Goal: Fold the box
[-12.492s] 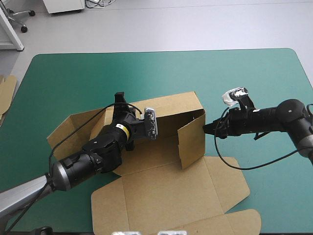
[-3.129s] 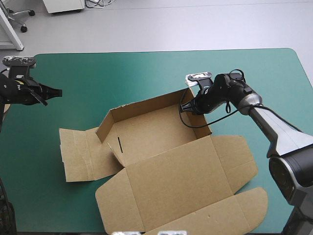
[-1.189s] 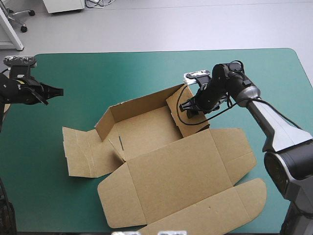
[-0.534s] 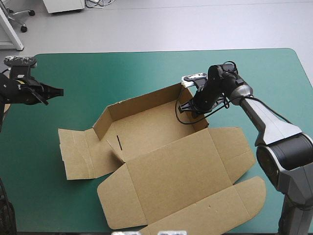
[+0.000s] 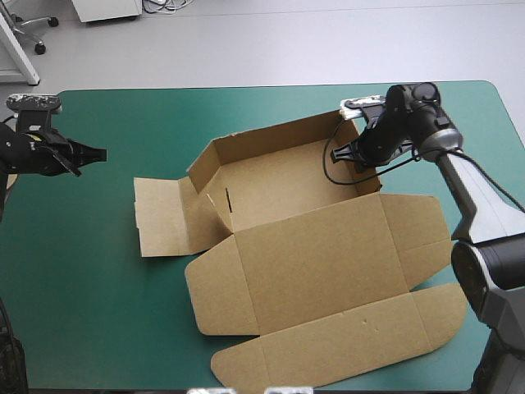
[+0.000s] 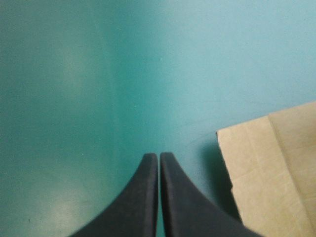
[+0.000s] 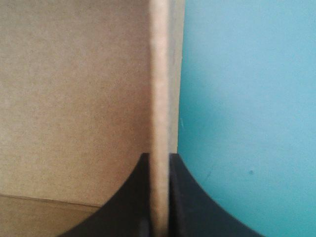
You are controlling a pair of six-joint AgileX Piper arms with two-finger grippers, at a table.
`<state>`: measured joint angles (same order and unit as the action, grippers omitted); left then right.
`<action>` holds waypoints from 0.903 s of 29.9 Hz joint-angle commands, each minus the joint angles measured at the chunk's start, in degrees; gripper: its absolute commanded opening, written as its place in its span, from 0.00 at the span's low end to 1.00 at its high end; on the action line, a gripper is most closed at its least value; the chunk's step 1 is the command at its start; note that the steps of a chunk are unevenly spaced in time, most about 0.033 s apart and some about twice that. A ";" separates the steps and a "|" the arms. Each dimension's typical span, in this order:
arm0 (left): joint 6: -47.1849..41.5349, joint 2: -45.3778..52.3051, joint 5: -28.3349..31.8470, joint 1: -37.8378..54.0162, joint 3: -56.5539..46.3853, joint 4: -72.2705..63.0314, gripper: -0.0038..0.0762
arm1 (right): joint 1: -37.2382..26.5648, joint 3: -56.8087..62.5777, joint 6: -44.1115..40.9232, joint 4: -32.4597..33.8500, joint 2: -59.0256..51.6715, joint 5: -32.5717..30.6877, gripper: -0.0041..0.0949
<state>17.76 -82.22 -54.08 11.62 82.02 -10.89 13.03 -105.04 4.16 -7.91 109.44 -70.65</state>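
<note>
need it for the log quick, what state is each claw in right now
Left claw: shut, holding nothing, over the teal-green cover.
Right claw: shut on the box, pinching its raised right wall.

box (image 5: 328,254): plain brown board all over, cut edge (image 7: 159,98) paler tan, one short dark slit (image 5: 227,199) in the inner flap. counter (image 5: 123,312): uniform teal-green cover, faint lighter patches in the left wrist view. left claw (image 6: 158,154): solid black. right claw (image 7: 159,155): solid black, tan board edge showing between its two halves.
</note>
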 commanded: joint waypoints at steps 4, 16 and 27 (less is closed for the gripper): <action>-0.41 -0.40 2.96 -0.04 2.09 -0.08 0.05 | -5.34 -2.19 2.71 -7.99 -10.35 -0.86 0.03; 0.02 -7.37 2.68 7.26 1.99 -10.64 0.05 | -8.80 -2.19 3.30 -10.67 -18.02 -0.69 0.03; 11.49 -10.78 -2.56 7.89 1.99 -27.86 0.05 | -8.60 -2.22 7.79 -21.72 -18.60 -0.69 0.03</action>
<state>27.57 -94.83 -56.78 19.51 82.13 -33.55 4.65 -105.16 11.36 -25.15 93.81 -71.38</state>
